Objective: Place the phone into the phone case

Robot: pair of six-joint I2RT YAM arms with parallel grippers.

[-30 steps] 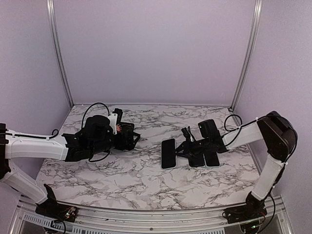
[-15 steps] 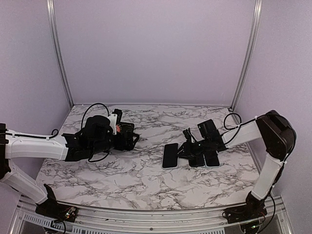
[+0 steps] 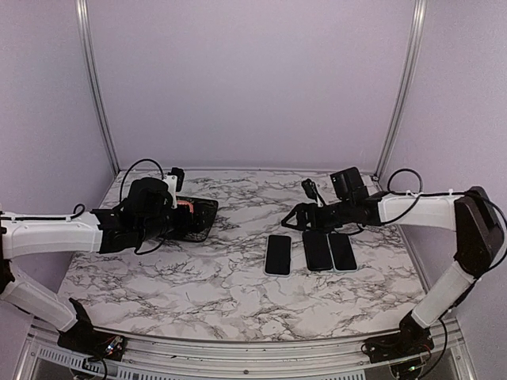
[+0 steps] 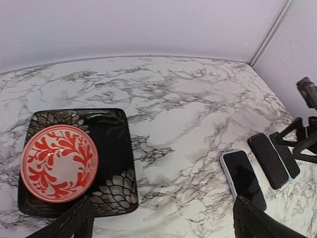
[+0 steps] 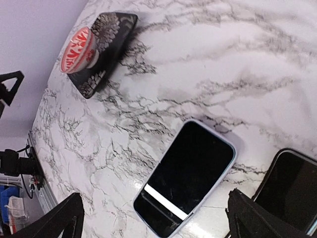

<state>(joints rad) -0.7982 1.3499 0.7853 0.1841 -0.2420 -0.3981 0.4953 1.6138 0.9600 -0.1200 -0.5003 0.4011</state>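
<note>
Hovering over the worktop (image 3: 198, 285), right fingers (image 5: 247, 213) & left fingers (image 4: 255, 220) were spread, holding nothing, prob. because the phone (image 5: 190, 171) already lay flat inside its pale-rimmed case (image 5: 205, 192), right of centre, beside two other dark slabs (image 3: 317, 250).

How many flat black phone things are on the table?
3, in a row on the white marble table: pale-edged black slab leftmost, middle black slab beside it, right black slab last.
</note>
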